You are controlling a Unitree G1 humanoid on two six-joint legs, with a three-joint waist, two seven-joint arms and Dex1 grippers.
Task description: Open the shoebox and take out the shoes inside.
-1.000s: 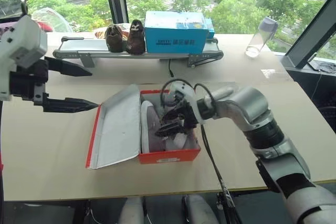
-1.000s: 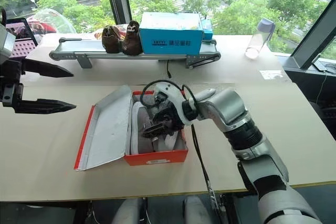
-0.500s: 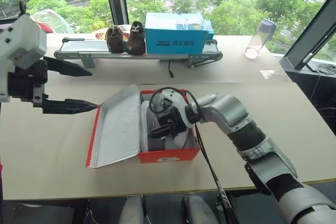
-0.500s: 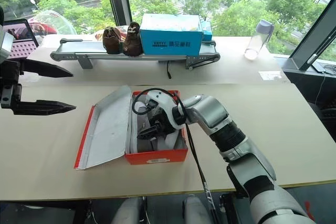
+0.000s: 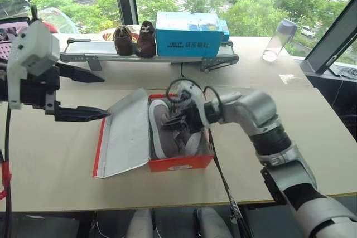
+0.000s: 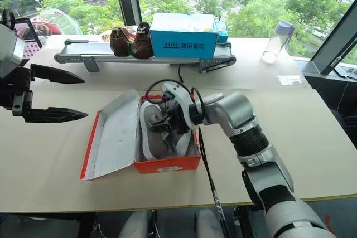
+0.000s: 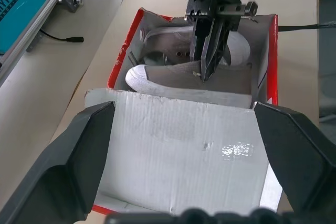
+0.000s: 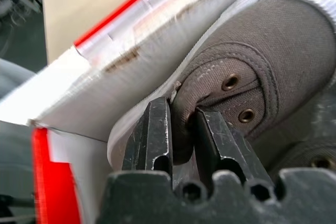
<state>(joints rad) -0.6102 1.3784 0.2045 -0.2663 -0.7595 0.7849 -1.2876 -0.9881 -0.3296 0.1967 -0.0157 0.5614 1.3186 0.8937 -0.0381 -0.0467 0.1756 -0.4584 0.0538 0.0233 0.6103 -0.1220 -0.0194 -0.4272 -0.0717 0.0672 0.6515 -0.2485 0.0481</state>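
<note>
The red shoebox [image 5: 179, 163] sits open at the table's middle, its white-lined lid [image 5: 127, 133] folded flat to the left. Two grey shoes with white soles lie inside. My right gripper [image 5: 177, 122] reaches into the box from the right. In the right wrist view its fingers [image 8: 155, 139] are shut on the upper rim of the left shoe [image 8: 262, 51], beside the lace eyelets. That shoe [image 7: 176, 75] is tipped up along the box's left wall, and the other shoe [image 7: 233, 51] lies to the right of it. My left gripper [image 5: 92, 94] hangs open in the air left of the lid, empty.
At the back of the table, a small conveyor [image 5: 83, 55] carries a dark brown pair of shoes [image 5: 135, 40] and a light-blue box [image 5: 188, 34]. A clear bottle [image 5: 277, 39] stands at the back right. A black cable [image 5: 220, 171] runs from my right arm over the table's front edge.
My right gripper has shut on the left shoe's rim, tipping the shoe up in the box. The left gripper has stayed where it was, open.
</note>
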